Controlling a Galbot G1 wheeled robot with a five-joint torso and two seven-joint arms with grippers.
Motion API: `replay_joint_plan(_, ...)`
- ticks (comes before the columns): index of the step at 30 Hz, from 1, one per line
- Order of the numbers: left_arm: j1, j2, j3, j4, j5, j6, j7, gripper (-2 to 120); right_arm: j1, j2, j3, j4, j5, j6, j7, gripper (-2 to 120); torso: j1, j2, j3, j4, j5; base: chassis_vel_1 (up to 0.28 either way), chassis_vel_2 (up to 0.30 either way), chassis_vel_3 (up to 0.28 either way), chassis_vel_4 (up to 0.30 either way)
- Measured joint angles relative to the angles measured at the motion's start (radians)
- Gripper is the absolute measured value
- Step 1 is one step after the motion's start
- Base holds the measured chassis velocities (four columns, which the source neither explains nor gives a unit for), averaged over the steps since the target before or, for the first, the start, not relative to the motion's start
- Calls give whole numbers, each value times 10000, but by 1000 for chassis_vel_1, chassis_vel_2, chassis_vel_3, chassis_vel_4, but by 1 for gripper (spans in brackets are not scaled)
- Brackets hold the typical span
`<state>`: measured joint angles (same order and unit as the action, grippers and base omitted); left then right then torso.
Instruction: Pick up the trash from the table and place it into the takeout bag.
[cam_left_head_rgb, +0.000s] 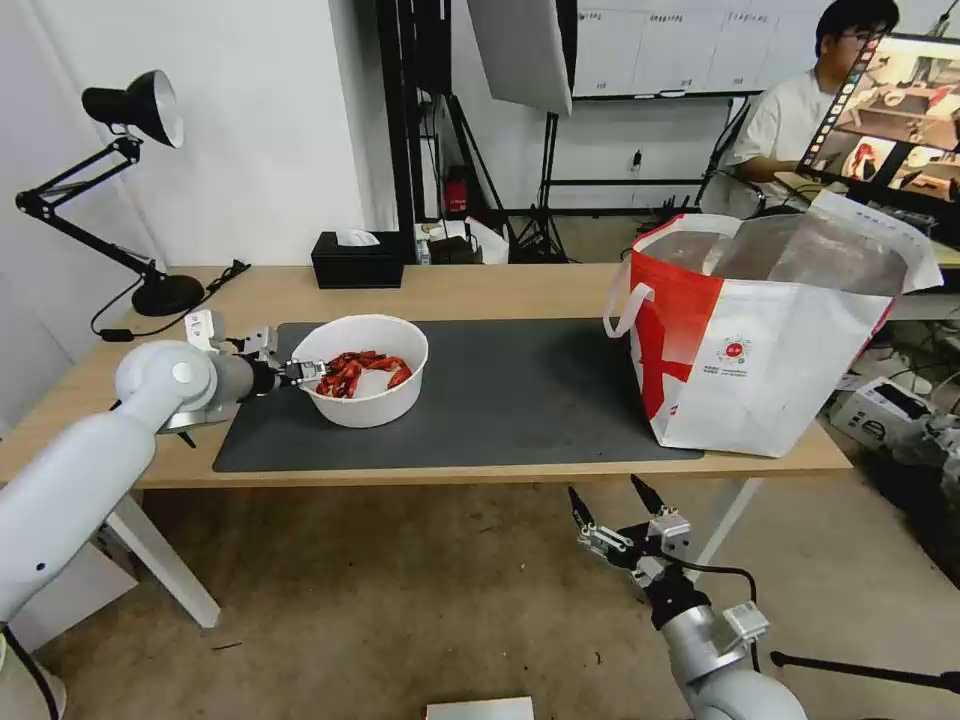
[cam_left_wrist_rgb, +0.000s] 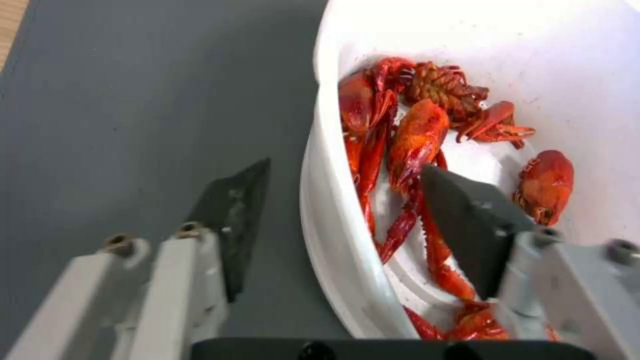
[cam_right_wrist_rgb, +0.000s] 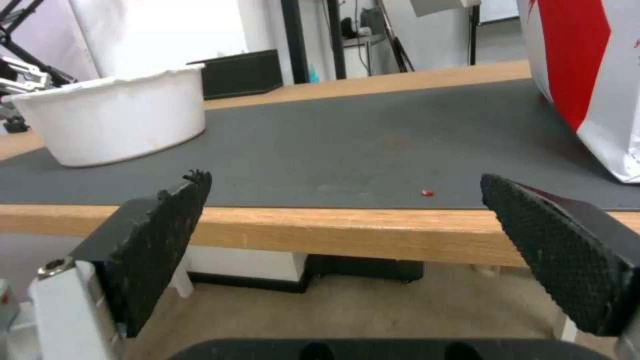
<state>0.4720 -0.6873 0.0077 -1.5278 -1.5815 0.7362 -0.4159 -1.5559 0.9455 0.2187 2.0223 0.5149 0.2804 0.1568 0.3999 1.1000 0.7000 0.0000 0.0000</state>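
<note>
The trash is a white round bowl (cam_left_head_rgb: 365, 385) of red crayfish shells (cam_left_wrist_rgb: 413, 135), standing on the left part of the dark grey mat (cam_left_head_rgb: 520, 395) on the table (cam_left_head_rgb: 480, 290). My left gripper (cam_left_head_rgb: 305, 372) is open and straddles the bowl's left rim (cam_left_wrist_rgb: 320, 200). One finger (cam_left_wrist_rgb: 233, 215) is outside over the mat and the other finger (cam_left_wrist_rgb: 467, 225) is inside among the shells. The takeout bag (cam_left_head_rgb: 760, 340) stands open at the table's right end. My right gripper (cam_left_head_rgb: 608, 500) hangs open below the table's front edge (cam_right_wrist_rgb: 333, 225), with the bowl (cam_right_wrist_rgb: 113, 120) and bag (cam_right_wrist_rgb: 587, 75) beyond it.
A black desk lamp (cam_left_head_rgb: 140, 110) stands at the back left corner and a black tissue box (cam_left_head_rgb: 357, 258) at the back edge. A tiny red bit (cam_right_wrist_rgb: 427, 193) lies on the mat near the front. Boxes (cam_left_head_rgb: 885, 405) sit on the floor to the right of the table.
</note>
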Motion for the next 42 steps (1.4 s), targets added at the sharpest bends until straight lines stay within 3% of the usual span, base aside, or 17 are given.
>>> replay_joint_plan(16,-13,-23,22,-25,4,-8,-34,0,0,0,0,0,0,0,0,100,0,0,0,0,0,0,0,0,0)
replay_joint_plan(26,22,-64,-42,-168,13,-14,-24,0,0,0,0,0,0,0,0,100,1,0,1,1,-3,0,0,0,0)
replay_joint_plan(33,-631,-128,34,-683,139,-286,9,0,0,0,0,0,0,0,0,100,0,0,1,0,2,0,0,0,0)
replay_joint_plan(36,-1180,-238,368,-1027,944,-890,395,0,0,0,0,0,0,0,0,100,0,0,1,-1,2,0,0,0,0)
replay_joint_plan(40,-1377,-397,551,-1163,1448,-1461,457,0,0,0,0,0,0,0,0,100,1,0,1,0,2,0,0,0,0)
replay_joint_plan(42,-1412,-535,639,-1257,1783,-2097,457,0,0,0,0,0,0,-1,0,100,1,0,1,-1,0,0,0,0,0)
